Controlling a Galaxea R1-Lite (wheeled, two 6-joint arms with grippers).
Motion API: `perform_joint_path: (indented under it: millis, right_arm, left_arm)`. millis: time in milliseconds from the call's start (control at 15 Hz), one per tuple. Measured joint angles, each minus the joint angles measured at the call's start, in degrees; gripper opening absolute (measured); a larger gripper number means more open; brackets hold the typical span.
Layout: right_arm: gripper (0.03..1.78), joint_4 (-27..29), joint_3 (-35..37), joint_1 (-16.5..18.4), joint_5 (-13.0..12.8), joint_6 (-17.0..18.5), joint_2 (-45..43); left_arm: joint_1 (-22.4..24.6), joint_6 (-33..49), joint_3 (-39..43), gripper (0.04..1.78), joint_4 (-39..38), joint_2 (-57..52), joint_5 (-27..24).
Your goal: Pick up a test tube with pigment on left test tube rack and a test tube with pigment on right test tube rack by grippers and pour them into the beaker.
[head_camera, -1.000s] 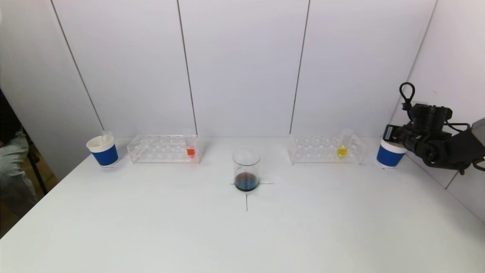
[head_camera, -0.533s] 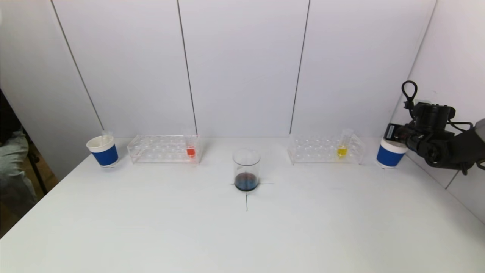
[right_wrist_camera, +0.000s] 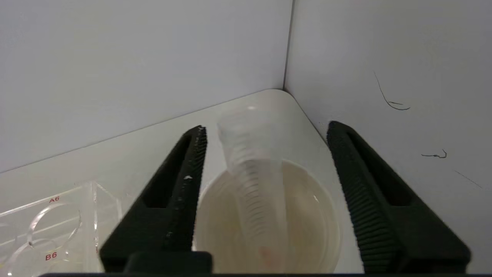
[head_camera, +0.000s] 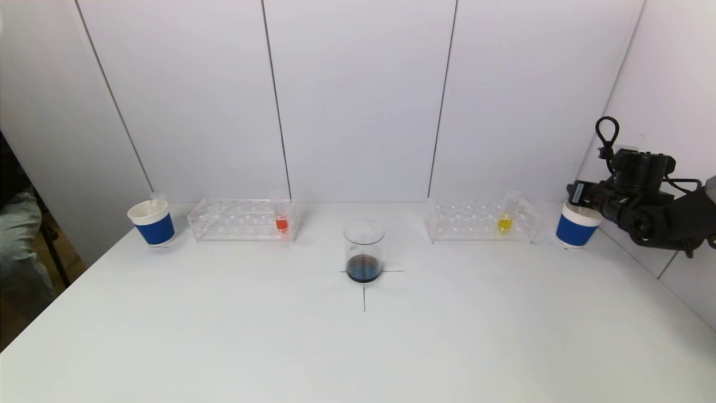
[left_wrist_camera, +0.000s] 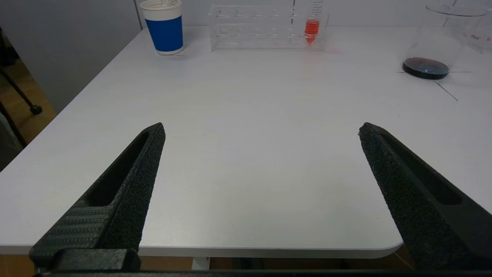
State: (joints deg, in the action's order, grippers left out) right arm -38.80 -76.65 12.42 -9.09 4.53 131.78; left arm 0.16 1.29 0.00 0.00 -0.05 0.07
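Note:
The beaker (head_camera: 363, 249) with dark blue liquid stands at the table's middle. The left rack (head_camera: 243, 219) holds a tube of red pigment (head_camera: 281, 216). The right rack (head_camera: 481, 220) holds a tube of yellow pigment (head_camera: 505, 214). My right gripper (head_camera: 579, 196) hovers over the right blue cup (head_camera: 576, 228). In the right wrist view it (right_wrist_camera: 267, 127) is open, and an empty clear tube (right_wrist_camera: 250, 173) stands in the cup (right_wrist_camera: 307, 223) between the fingers, touching neither. My left gripper (left_wrist_camera: 262, 127) is open and empty over the table's near edge.
A second blue cup (head_camera: 152, 222) with an empty tube in it stands left of the left rack. The side wall is close behind my right gripper. The left wrist view shows the red tube (left_wrist_camera: 312, 29), the beaker (left_wrist_camera: 430, 50) and that cup (left_wrist_camera: 165, 27) far ahead.
My right gripper has drifted slightly right and upward above the right cup. Nothing else has moved.

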Motion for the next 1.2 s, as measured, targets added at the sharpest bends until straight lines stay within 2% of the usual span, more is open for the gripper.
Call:
perform_joint_path:
  millis: [133,333,533,800,933,1200]
  right_arm:
    - [1.54,0.0,0.2,0.0,0.0,0.0,-0.2]
    - [1.75,0.0,0.8,0.0,0.0,-0.1,-1.2]
    - [1.78,0.0,3.1,-0.1,1.4,0.0,-4.6]
    - [1.78,-1.2,11.0,-1.1,1.9,-0.4,-12.9]
    - [1.78,-3.2,17.5,-2.2,2.0,-0.5,-18.9]
    - [1.78,-6.0,33.0,-5.6,4.0,-0.9,-34.2]
  left_arm:
    - [0.0,0.0,0.0,1.76,0.0,0.0,0.0]
    - [0.0,0.0,0.0,1.76,0.0,0.0,0.0]
    - [0.0,0.0,0.0,1.76,0.0,0.0,0.0]
    - [0.0,0.0,0.0,1.76,0.0,0.0,0.0]
    - [0.0,0.0,0.0,1.76,0.0,0.0,0.0]
    - [0.0,0.0,0.0,1.76,0.0,0.0,0.0]
